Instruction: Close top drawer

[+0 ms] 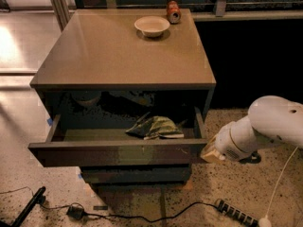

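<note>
The top drawer (118, 154) is pulled out from under the cabinet top, its flat dark front facing me with small pale scuffs right of centre. A crumpled green and white bag (155, 126) lies inside it. My gripper (210, 153) is at the end of the white arm on the right, touching the right end of the drawer front. A lower dark drawer front (137, 175) shows just beneath.
A white bowl (152, 25) and a red can (173, 11) stand at the back of the cabinet top (113, 56). A black cable (142, 216) and a power strip (236, 213) lie on the speckled floor in front.
</note>
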Motion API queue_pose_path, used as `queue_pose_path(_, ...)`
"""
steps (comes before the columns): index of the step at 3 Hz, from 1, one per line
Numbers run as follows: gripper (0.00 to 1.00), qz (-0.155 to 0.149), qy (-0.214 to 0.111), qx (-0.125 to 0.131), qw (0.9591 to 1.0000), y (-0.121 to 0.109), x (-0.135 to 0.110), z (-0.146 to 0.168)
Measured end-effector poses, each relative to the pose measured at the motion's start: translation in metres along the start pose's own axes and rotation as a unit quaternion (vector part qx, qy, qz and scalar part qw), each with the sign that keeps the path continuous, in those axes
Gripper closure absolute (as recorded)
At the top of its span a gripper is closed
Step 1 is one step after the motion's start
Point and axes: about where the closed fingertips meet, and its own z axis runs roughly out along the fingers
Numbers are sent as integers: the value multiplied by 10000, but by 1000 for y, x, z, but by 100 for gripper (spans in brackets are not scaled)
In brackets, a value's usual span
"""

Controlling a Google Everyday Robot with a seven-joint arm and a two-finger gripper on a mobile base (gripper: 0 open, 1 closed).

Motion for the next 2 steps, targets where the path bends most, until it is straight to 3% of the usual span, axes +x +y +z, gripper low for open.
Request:
queue_pose_path(1,100,0,0,0,10000,0,0,0)
queue_pose_path(2,100,81,-170,178,9997,-10,-8,9)
